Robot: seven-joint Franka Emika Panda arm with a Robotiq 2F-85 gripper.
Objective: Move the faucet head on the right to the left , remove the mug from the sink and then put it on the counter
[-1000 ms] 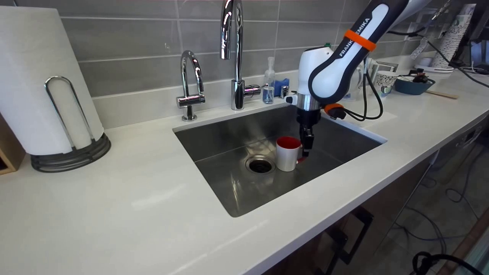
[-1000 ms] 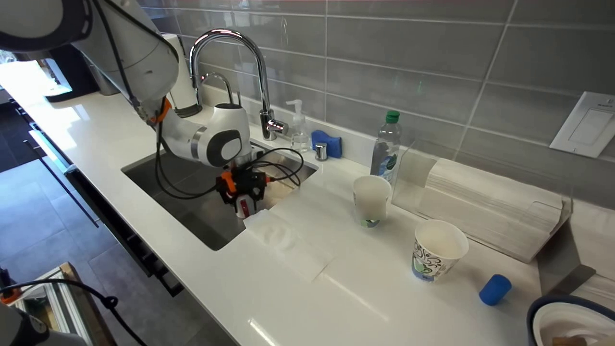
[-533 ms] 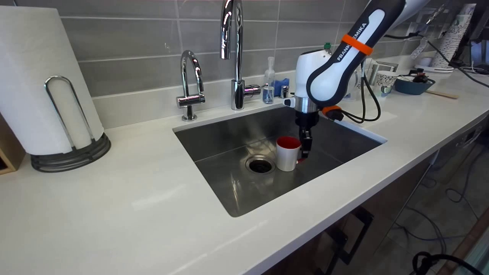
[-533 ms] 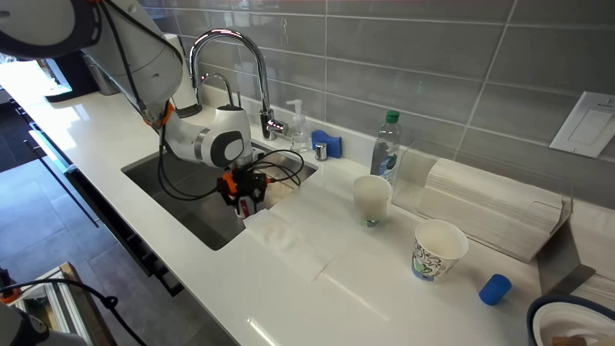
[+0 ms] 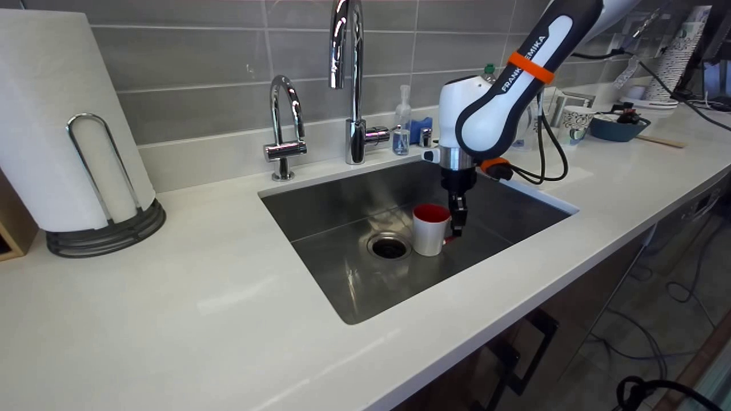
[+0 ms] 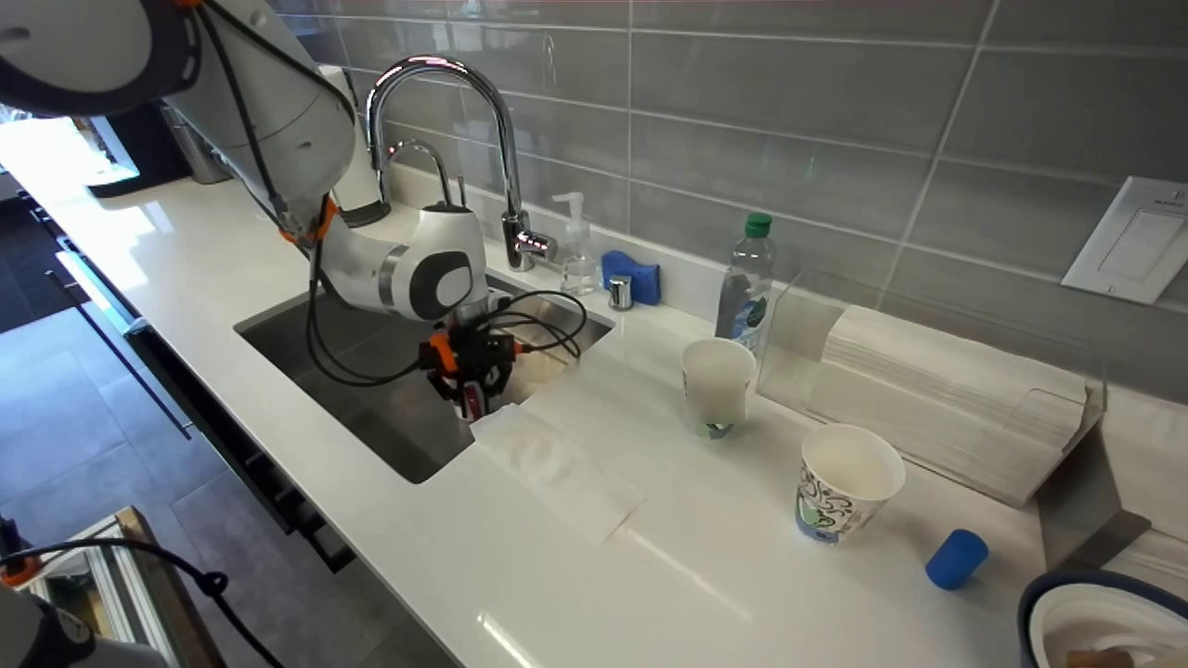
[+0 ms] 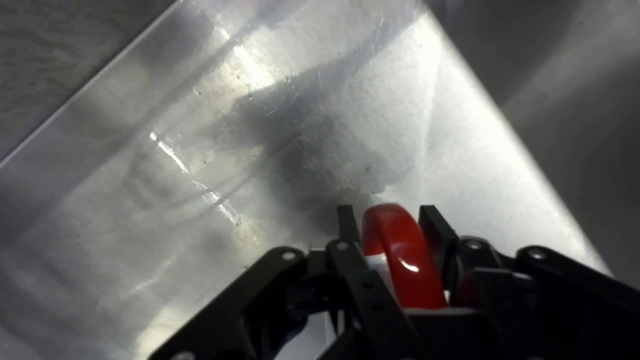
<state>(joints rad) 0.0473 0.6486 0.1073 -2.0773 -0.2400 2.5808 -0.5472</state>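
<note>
The mug [image 5: 427, 238], white outside with red inside and handle, stands upright in the steel sink [image 5: 337, 251] beside the drain [image 5: 389, 246]. My gripper [image 5: 457, 227] reaches down on its handle side. In the wrist view my gripper [image 7: 388, 206] has narrowed jaws, one finger on each side of the red handle [image 7: 407, 260]. Thin gaps show at the tips; whether the pads press on the handle cannot be told. The tall faucet [image 5: 356, 137] has its spout turned toward the small tap in an exterior view; its arch also shows here [image 6: 501, 111]. The white counter [image 5: 200, 319] surrounds the sink.
The small tap [image 5: 282, 151] stands by the tall faucet. A soap dispenser [image 6: 580, 255] and blue sponge [image 6: 631, 276] sit behind the sink. A paper towel roll [image 5: 68, 131], paper cups [image 6: 846, 482], a bottle [image 6: 745, 283] and a blue cap [image 6: 957, 558] stand on the counter.
My gripper has moved down slightly in an exterior view, then stayed nearly still. Its fingers have drawn closer together around the handle. The mug and faucet have not moved.
</note>
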